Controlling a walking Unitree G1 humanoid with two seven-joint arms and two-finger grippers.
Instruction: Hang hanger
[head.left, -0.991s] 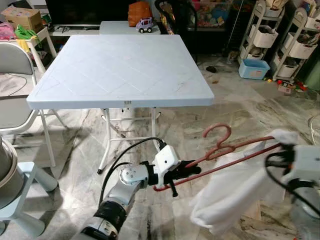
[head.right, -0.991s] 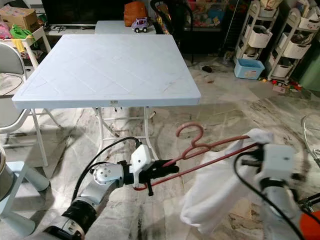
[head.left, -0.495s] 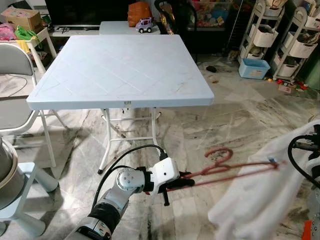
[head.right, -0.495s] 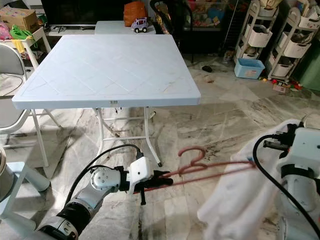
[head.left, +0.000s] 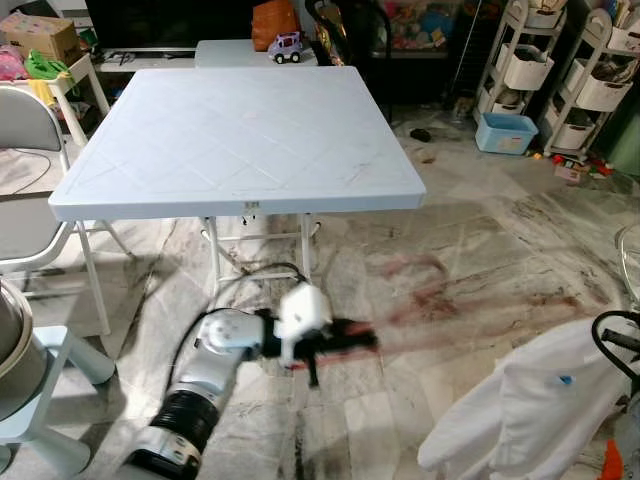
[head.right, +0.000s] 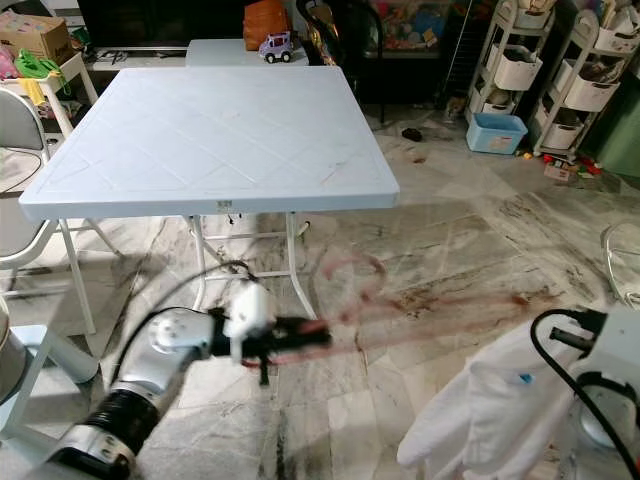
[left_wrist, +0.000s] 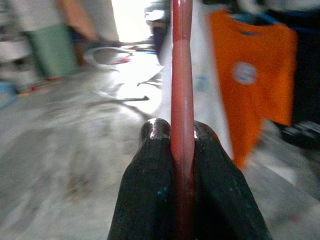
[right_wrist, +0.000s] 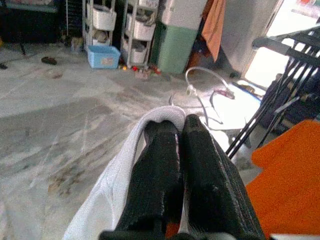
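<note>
Marble floor (head.left: 470, 250), white table (head.left: 240, 130) behind. Hanger (left_wrist: 181, 75) pinched by left end effector (left_wrist: 182, 132); cloth (right_wrist: 125, 165) by right end effector (right_wrist: 181, 125). Hanger should be kept level.

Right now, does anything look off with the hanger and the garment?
Yes. The white garment hangs from the right gripper alone, off the red hanger. The left gripper clamps that hanger, which is motion-blurred low over the floor.
</note>
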